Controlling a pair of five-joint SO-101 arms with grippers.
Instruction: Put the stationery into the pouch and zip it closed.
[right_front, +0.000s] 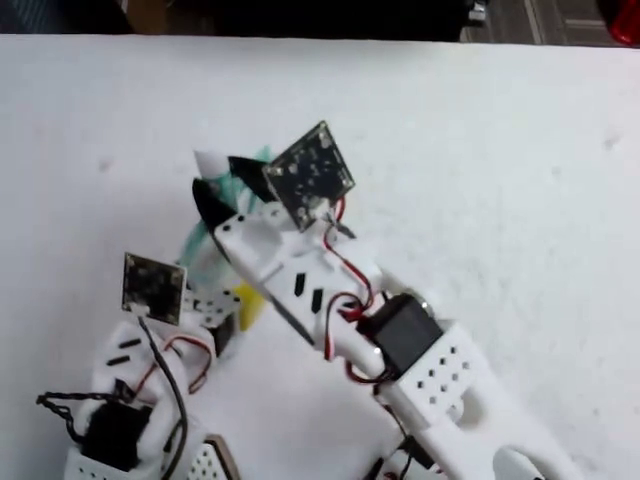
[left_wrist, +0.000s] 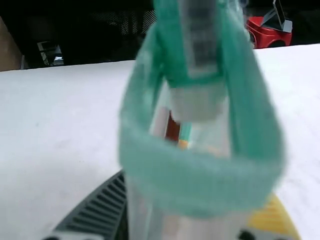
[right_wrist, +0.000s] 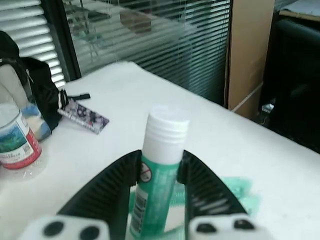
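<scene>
2 arms meet on the worktop (right_front: 480, 150). The left gripper (left_wrist: 195, 210) has its jaws clamped on the teal-rimmed pouch (left_wrist: 200, 175), whose mouth is open. The right gripper (right_wrist: 160, 157) has its jaws clamped on a glue stick (right_wrist: 162, 135), its end at that mouth.

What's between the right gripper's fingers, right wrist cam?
A green glue stick, white cap up, gripped by the right gripper; the right wrist view shows it.

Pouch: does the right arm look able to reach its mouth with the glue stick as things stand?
Probably yes: the pouch mouth gapes open, and the right gripper holds the glue stick just at it.
</scene>
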